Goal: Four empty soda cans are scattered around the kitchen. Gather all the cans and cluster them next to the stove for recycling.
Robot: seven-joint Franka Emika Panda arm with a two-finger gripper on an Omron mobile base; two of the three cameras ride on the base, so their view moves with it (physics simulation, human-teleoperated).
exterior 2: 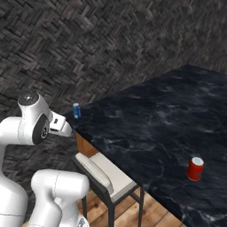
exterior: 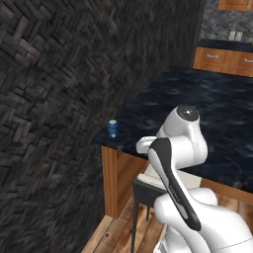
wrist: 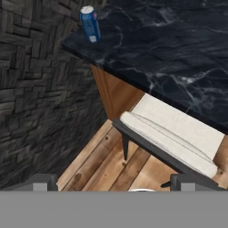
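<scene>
My claw (wrist: 113, 182) hung spread wide with nothing between its tips; the two dark fingertips (wrist: 42, 181) stood far apart at the bottom of the hand view, over bare wooden floor (wrist: 95, 162). I held the hand up in the air, short of the counter's edge, well apart from any can.

Nearest below me was a chair (wrist: 173, 136) with a cream cushion and a dark frame, tucked partly under the overhang of the counter (wrist: 178, 53). In the right base view the chair (exterior 2: 104, 175) sat just beside the wooden side panel (exterior 2: 86, 146) that carried the dark marbled top.

Beyond the chair, the blue soda can (wrist: 90, 24) stood upright on the counter's corner, close to the edge and near the dark herringbone wall (wrist: 31, 89). In the left base view I saw the same blue soda can (exterior: 112, 128) at that corner, to the left of my arm's elbow joint (exterior: 188, 126); in the right base view it (exterior 2: 76, 110) stood just past my wrist.

Further along the counter (exterior 2: 168, 115), a red soda can (exterior 2: 195, 168) stood upright near the near edge, well apart from the blue one, with open marbled surface between them.

Farthest off, past the counter's far end in the left base view, were wooden cabinets (exterior: 225, 59) with a dark top.
</scene>
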